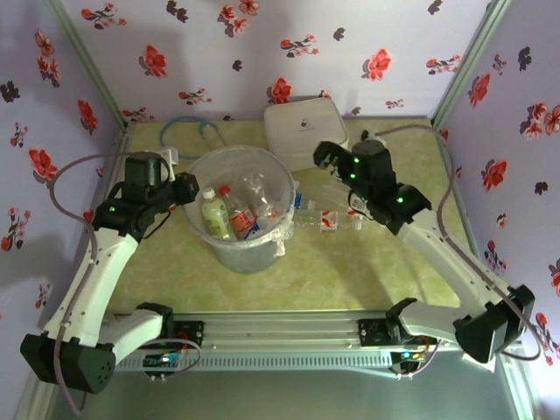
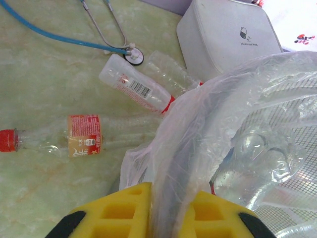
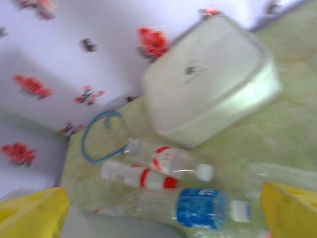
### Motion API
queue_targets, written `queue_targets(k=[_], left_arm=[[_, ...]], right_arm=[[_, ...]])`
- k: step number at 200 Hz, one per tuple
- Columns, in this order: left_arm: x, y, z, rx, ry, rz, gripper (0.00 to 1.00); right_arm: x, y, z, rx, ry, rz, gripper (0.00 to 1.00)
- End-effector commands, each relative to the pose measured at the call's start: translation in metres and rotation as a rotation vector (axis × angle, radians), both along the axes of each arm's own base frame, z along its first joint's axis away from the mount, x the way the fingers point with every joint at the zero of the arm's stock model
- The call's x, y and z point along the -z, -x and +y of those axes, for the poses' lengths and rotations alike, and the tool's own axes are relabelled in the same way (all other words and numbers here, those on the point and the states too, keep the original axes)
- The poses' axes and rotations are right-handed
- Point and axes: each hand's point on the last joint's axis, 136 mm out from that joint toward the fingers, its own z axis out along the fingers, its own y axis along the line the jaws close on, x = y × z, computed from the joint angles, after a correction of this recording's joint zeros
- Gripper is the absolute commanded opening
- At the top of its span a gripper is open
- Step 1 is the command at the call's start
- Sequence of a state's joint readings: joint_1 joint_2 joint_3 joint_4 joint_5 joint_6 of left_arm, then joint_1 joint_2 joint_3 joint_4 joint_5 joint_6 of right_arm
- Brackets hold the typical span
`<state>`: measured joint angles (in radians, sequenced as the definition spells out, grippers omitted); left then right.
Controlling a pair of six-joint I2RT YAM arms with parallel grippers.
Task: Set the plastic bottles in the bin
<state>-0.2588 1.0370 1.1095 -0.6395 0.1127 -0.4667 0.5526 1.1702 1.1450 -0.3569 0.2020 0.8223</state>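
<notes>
The bin (image 1: 229, 251), a grey bucket with a crinkly clear liner, stands mid-table. Inside it lie plastic bottles: a pale one (image 1: 213, 214) and a red-labelled one (image 1: 239, 216). My left gripper (image 1: 187, 187) is shut on the bin's left rim; in the left wrist view the yellow fingers (image 2: 124, 210) pinch the rim and bag (image 2: 198, 124). My right gripper (image 1: 336, 161) hangs open right of the bin, nothing between its pads (image 3: 34, 213). Below it lie a blue-labelled bottle (image 3: 200, 207), a red-and-white one (image 3: 168, 159) and a white, red-banded one (image 3: 133, 176). More bottles (image 1: 325, 219) lie against the bin.
A white rounded-square box (image 1: 304, 125) sits at the back, just behind the right gripper. A blue-tubed stethoscope (image 1: 188, 131) lies at the back left. A red-capped clear bottle (image 2: 74, 136) lies on the green tabletop. Flowered walls close in three sides.
</notes>
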Motion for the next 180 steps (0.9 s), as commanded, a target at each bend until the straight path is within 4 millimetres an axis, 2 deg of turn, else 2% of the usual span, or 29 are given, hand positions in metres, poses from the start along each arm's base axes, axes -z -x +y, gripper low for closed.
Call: queue_targets(k=[1,15,26,38,55,78,103,123,180], left_arm=[[0.014,-0.008,0.008,-0.036,-0.038,0.007,0.0],[0.014,-0.007,0.008,-0.037,-0.038,0.005,0.0],[0.015,-0.007,0.009,-0.038,-0.039,0.006,0.0],[0.015,-0.006,0.009,-0.039,-0.037,0.008,0.0],[0.017,-0.005,0.01,-0.042,-0.039,0.012,0.0],[0.019,-0.003,0.01,-0.045,-0.039,0.017,0.0],[0.021,-0.001,0.013,-0.054,-0.05,0.018,0.0],[0.022,-0.002,0.014,-0.057,-0.054,0.019,0.0],[0.029,-0.005,0.015,-0.056,-0.072,0.037,0.0]], right_arm=[[0.051,0.012,-0.038,0.183,-0.101,0.174,0.99],[0.083,0.019,-0.055,0.29,-0.158,0.272,0.97],[0.109,0.023,-0.06,0.349,-0.218,0.359,0.92],[0.136,0.027,-0.054,0.374,-0.278,0.442,0.89],[0.168,0.026,-0.034,0.364,-0.387,0.526,0.84],[0.201,0.027,-0.016,0.366,-0.423,0.597,0.85],[0.217,0.024,-0.001,0.36,-0.404,0.628,0.93],[0.227,0.019,0.002,0.372,-0.397,0.641,0.96],[0.256,0.02,0.02,0.399,-0.414,0.69,0.97]])
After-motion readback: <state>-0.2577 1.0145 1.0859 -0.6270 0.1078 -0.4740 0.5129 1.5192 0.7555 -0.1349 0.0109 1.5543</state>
